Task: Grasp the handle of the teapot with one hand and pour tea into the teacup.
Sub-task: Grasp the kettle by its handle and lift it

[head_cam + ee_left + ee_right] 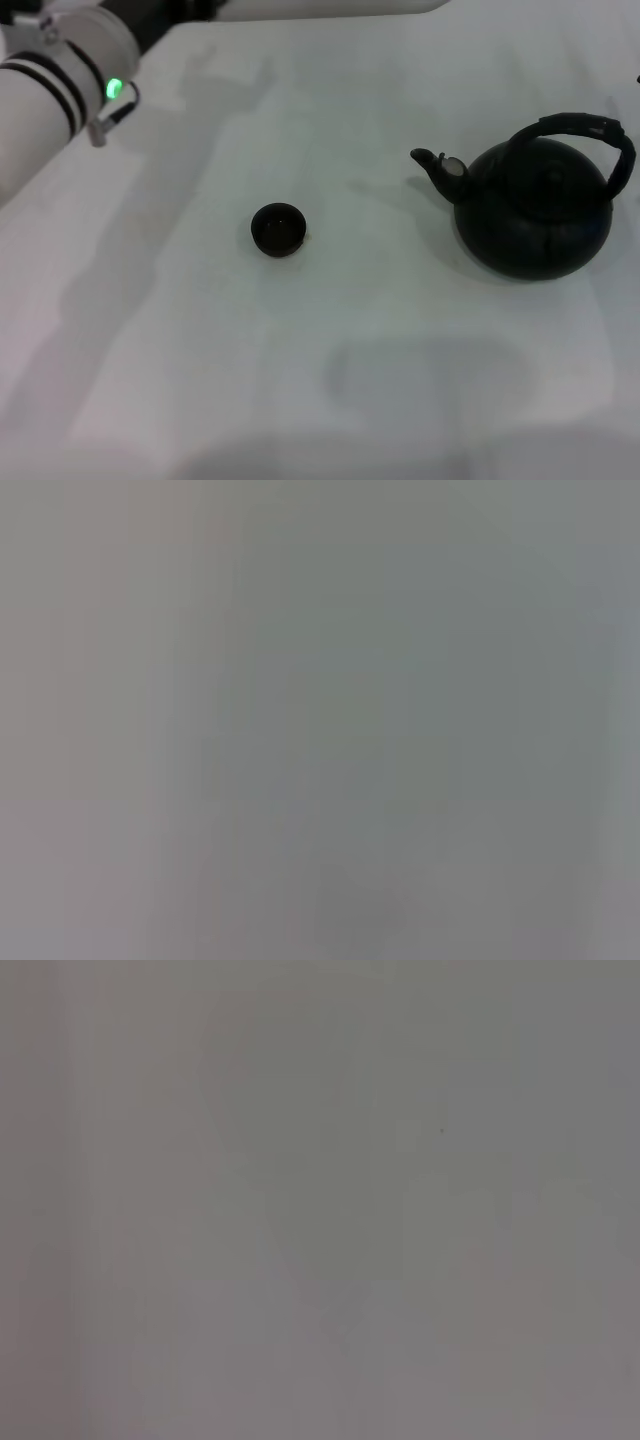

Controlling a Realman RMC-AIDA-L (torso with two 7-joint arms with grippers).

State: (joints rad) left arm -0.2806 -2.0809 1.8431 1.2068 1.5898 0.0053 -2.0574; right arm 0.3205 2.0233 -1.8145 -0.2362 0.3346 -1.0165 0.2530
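The round matte-black teapot [533, 210] stands upright on the white table at the right of the head view, its short spout [440, 170] pointing left. Its black arched handle [590, 135] rises over the lid, with nothing gripping it. The small black teacup [278, 229] sits near the middle of the table, well to the left of the spout. Whether it holds tea cannot be made out. A white segment of my left arm [55, 85] with a green light shows at the upper left; neither gripper is in sight. Both wrist views show only a blank grey surface.
The white table [330, 380] fills the head view. A dark part of my left arm shows over it at the upper left. Bare tabletop lies between the cup and the teapot and in front of both.
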